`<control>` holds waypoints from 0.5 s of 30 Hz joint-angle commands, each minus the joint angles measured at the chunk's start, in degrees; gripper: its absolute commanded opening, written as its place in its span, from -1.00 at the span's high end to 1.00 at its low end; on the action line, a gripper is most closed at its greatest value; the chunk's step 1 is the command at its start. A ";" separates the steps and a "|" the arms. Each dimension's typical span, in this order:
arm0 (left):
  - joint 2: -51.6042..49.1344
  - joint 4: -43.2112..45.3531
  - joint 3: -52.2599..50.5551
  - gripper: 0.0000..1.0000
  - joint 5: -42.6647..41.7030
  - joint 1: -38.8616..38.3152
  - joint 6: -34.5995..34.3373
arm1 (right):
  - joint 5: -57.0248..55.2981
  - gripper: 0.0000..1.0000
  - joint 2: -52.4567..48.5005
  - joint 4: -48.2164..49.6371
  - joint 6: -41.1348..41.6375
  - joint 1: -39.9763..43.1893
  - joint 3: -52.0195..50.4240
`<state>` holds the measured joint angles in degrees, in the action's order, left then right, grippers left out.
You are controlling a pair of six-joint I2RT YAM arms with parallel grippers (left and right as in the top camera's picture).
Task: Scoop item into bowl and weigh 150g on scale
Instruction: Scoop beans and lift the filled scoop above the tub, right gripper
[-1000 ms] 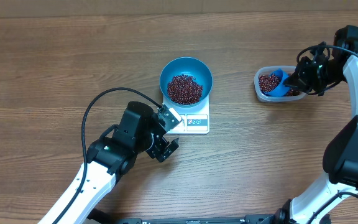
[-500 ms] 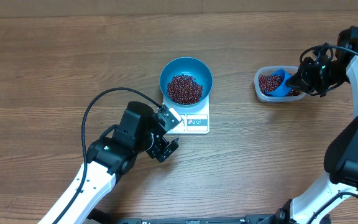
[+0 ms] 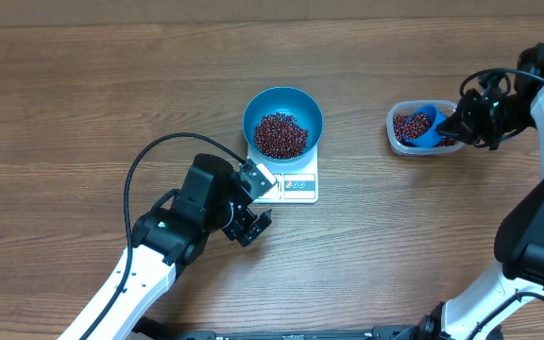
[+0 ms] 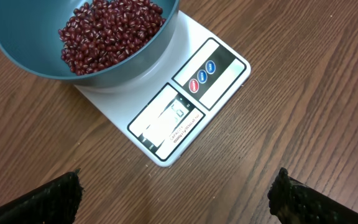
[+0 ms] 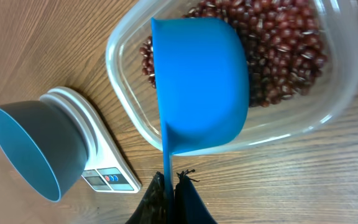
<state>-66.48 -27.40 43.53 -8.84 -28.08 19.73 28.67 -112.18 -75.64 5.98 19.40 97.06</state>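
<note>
The blue bowl [image 3: 282, 121] stands on the white scale [image 3: 296, 185] and holds a heap of red-brown beans [image 3: 280, 135]. My left gripper [image 3: 256, 201] hangs open just in front of the scale's left corner, nothing between its fingers; in its wrist view the gripper [image 4: 178, 177] faces the scale's display [image 4: 166, 121] and the bowl [image 4: 129, 65]. My right gripper [image 5: 168, 180] is shut on the thin handle of a blue scoop [image 5: 201, 81]. The scoop's cup sits in the clear tub [image 5: 123, 81] on more beans [image 5: 278, 56].
The clear tub [image 3: 392, 127] stands on the wooden table to the right of the scale. A black cable [image 3: 144, 161] loops over the left arm. From the right wrist the bowl [image 5: 33, 146] and scale [image 5: 104, 168] show at lower left.
My right gripper has drawn slightly to the right with the scoop, which stays in the tub. The left arm, bowl and scale have not moved.
</note>
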 commanded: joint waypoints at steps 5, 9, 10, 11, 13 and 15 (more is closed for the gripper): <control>0.59 0.22 -0.35 -0.99 -0.87 0.31 0.85 | 0.76 0.93 -0.13 -1.44 -0.20 2.95 -0.22; 0.59 0.20 -0.35 -0.99 -0.87 0.31 0.85 | 3.67 0.93 -0.13 -1.44 -0.57 4.17 -0.22; 0.59 0.20 -0.35 -0.99 -0.85 0.31 0.85 | 4.90 0.93 -0.13 -1.46 -1.16 4.48 -0.22; 0.59 0.20 -0.35 -0.99 -0.87 0.31 0.85 | 6.64 0.93 -0.13 -1.53 -2.10 4.79 -0.22; 0.59 0.20 -0.35 -0.99 -0.87 0.31 0.85 | 10.10 0.93 -0.13 -1.77 -3.74 5.33 -0.22; 0.59 0.22 -0.35 -0.99 -0.87 0.31 0.85 | 13.03 0.93 -0.13 -2.05 -5.16 5.81 -0.22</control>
<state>-66.48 -27.40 43.53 -8.84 -28.08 19.73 34.98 -112.18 -77.19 4.10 24.25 97.06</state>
